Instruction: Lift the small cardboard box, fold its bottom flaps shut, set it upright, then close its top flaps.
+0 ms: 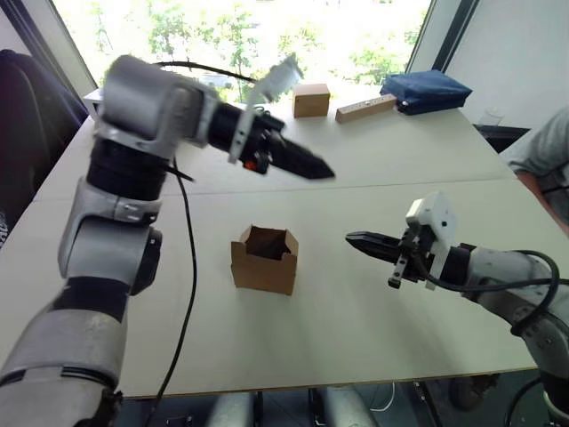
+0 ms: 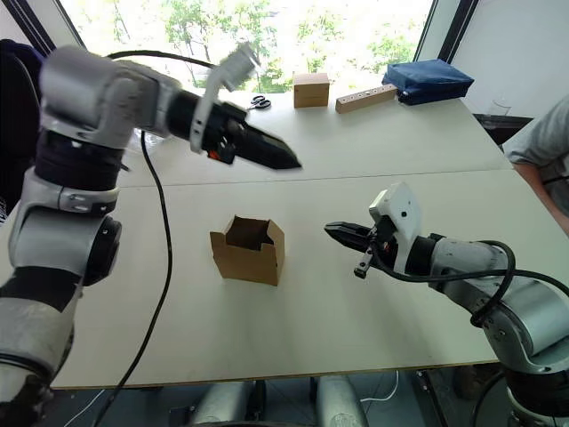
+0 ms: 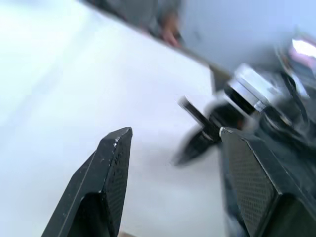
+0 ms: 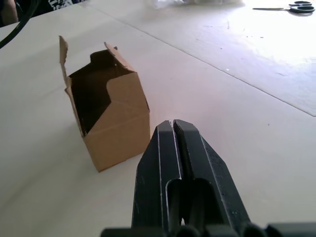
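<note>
Both grippers hold nothing: left gripper (image 1: 316, 169), upper centre, fingers parted; right gripper (image 1: 356, 238), centre right, fingers pressed together. I see the small cardboard box (image 1: 264, 259) upright at centre frame, top flaps (image 4: 111, 59) raised. I judge thin corrugated walls could crush or slide on the smooth table (image 1: 356, 338).

White tables (image 1: 373, 302) pushed together, bright windows (image 1: 267, 36) with green trees behind, white wall (image 1: 524, 53)

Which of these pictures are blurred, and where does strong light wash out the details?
Left wrist view: motion-blurred; the right claw is smeared. Right wrist view: sharp on the small brown cardboard box, but glare whitens the white table at its far side. Eye views: the window is overexposed.
</note>
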You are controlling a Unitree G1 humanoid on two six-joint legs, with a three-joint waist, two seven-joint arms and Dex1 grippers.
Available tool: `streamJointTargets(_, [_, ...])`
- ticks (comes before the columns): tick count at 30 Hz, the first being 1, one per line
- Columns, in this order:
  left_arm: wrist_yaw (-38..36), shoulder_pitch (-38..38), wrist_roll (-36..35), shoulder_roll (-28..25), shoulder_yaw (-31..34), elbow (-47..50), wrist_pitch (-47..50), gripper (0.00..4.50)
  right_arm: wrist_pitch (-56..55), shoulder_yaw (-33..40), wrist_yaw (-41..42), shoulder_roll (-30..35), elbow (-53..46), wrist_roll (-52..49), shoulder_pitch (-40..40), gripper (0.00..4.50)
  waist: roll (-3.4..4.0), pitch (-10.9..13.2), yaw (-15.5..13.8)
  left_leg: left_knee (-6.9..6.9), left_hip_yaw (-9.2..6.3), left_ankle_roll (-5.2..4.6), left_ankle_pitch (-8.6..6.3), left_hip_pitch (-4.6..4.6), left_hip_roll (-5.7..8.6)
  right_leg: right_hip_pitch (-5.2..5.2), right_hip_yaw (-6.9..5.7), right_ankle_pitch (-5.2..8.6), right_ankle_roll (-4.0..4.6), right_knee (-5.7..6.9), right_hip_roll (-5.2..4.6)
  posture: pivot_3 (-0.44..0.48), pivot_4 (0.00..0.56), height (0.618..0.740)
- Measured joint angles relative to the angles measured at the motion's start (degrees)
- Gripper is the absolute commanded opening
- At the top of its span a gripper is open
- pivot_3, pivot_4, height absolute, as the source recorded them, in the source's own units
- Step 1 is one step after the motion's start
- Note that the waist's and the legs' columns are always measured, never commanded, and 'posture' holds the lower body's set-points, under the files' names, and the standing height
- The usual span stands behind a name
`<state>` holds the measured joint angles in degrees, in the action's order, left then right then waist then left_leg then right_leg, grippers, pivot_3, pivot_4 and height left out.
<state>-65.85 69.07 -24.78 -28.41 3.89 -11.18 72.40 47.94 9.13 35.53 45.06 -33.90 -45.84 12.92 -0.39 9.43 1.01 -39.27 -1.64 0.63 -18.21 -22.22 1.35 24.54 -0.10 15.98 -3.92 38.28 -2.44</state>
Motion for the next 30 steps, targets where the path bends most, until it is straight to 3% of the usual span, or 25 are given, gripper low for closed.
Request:
streamJointTargets(3, [4.32,-13.69,0.49,-2.69,1.55,9.08,-5.31,2.16,0.17,-1.52,0.89,0.02,1.11,0.21,1.71,0.00,-0.03,0.01,-0.34,-0.02,-0.02,0.37,0.20,-0.05,0.01,0.03,0.01,-0.01,0.00,0.03,-0.05,0.000,0.150,0.740])
streamJointTargets(8, [9.49,-24.91,0.20,-3.75,5.69,14.06,-12.85,0.05,-0.07,-4.85,2.62,-0.02,2.87,2.36,3.59,0.00,-0.05,0.01,-1.90,-0.23,-0.04,0.14,0.08,-0.16,0.08,-0.02,0.00,-0.02,0.00,-0.04,-0.12,0.000,0.150,0.740])
streamJointTargets(11, [9.89,-29.97,-0.73,-4.32,9.32,14.21,-20.31,0.02,-1.35,-6.59,3.65,-0.26,3.80,4.12,4.07,0.00,-0.05,0.00,-1.83,-0.22,-0.03,0.13,0.07,-0.14,0.08,-0.03,0.00,-0.02,0.00,-0.05,-0.13,0.000,0.150,0.740])
streamJointTargets(16, [7.21,-34.56,-3.30,-6.24,8.19,14.02,-22.66,0.02,-2.04,-9.89,4.76,-1.25,4.30,5.53,5.72,0.00,-0.05,0.00,-1.66,-0.22,-0.03,0.13,0.07,-0.14,0.08,-0.03,0.00,-0.02,0.01,-0.05,-0.12,0.000,0.150,0.740])
streamJointTargets(20, [2.21,-36.96,-4.65,-10.75,3.32,16.10,-22.41,0.02,-2.20,-13.38,4.51,-3.25,4.54,7.79,9.72,0.00,-0.02,-0.02,-1.44,-0.16,-0.03,0.10,0.05,-0.09,0.08,-0.03,0.00,-0.02,0.01,-0.05,-0.12,0.000,0.150,0.740])
streamJointTargets(30, [-1.61,-38.47,-4.38,-12.60,-4.81,15.98,-25.99,0.02,-7.57,-22.42,7.65,-5.93,10.61,17.70,12.40,0.00,-0.02,-0.02,-1.56,-0.16,-0.02,0.07,0.04,-0.11,0.08,-0.02,-0.01,-0.02,0.01,-0.06,-0.11,0.000,0.150,0.740])
